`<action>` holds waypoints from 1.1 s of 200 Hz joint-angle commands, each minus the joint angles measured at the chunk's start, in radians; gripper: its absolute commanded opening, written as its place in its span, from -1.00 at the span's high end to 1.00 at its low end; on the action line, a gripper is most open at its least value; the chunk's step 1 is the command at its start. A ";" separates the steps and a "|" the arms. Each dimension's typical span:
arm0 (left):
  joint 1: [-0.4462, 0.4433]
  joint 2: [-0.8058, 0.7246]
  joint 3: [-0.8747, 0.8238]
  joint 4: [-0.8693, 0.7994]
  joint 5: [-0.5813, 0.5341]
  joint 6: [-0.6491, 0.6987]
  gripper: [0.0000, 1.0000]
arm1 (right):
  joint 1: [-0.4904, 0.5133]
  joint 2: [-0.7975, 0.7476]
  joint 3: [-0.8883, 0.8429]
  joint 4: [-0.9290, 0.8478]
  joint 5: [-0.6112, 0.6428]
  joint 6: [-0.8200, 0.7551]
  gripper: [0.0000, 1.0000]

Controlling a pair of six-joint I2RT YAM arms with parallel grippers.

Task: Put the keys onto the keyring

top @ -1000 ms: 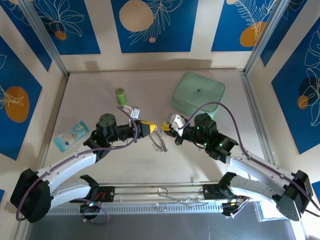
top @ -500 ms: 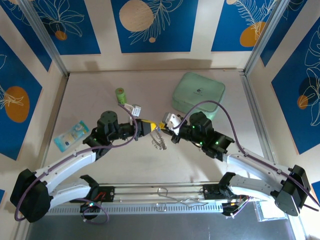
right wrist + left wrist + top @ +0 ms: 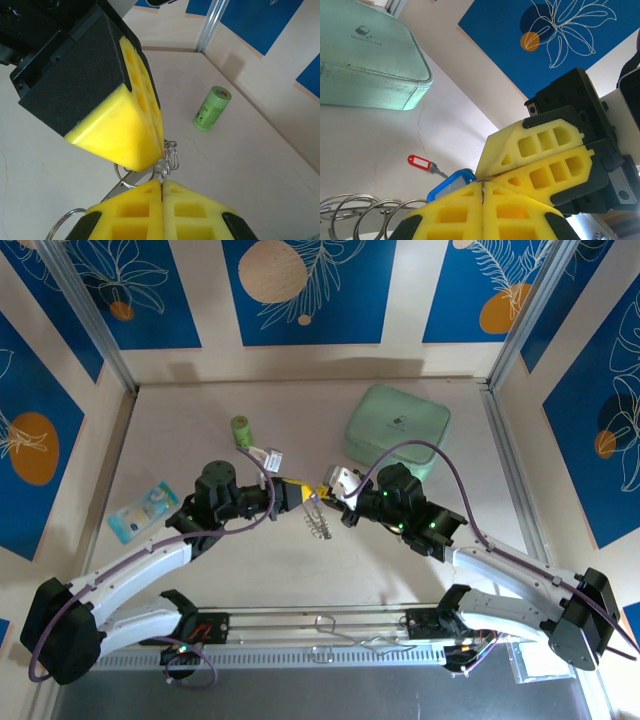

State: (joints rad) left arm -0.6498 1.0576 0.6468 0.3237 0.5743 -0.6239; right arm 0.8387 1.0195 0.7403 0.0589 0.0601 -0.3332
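Seen from above, a blue packet [image 3: 142,510] lies at the far left of a pale table [image 3: 250,575], and a green tube [image 3: 240,431] stands further back. Two robot arms reach in from the near edge and meet tip to tip near the middle.

The left gripper [image 3: 303,496] has its yellow fingers pressed fully together. Its wrist camera shows a thin wire nipped in the seam, which looks like part of the ring [image 3: 318,522]. The spiky ring sits just below the two fingertips, on the near side.

The right gripper [image 3: 328,492] touches the left one nose to nose, and it is fully closed as well. I cannot tell whether it pinches any wire. A mint case [image 3: 397,428] lies behind it to the right.

The left wrist camera shows both keys, only the red one on the table. The red key [image 3: 420,161] lies apart from the ring's loops. The blue key [image 3: 451,182] is tucked just behind the left fingertips and is partly hidden.

Neither key looks threaded on yet, so I judge that both remain to be done. The right gripper holds the blue key.
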 commanded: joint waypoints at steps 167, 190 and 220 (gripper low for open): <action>-0.010 0.005 0.036 0.024 -0.012 -0.007 1.00 | 0.022 0.013 0.035 -0.034 -0.010 -0.016 1.00; -0.011 0.004 0.037 0.023 -0.015 -0.007 1.00 | 0.023 0.016 0.037 -0.037 -0.025 -0.012 1.00; -0.011 -0.001 0.034 0.031 -0.028 -0.014 1.00 | 0.023 0.020 0.043 -0.055 -0.050 -0.008 1.00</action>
State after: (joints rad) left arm -0.6533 1.0698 0.6472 0.3054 0.5640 -0.6239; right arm 0.8497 1.0363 0.7517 0.0357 0.0528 -0.3336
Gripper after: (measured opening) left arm 0.056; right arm 0.063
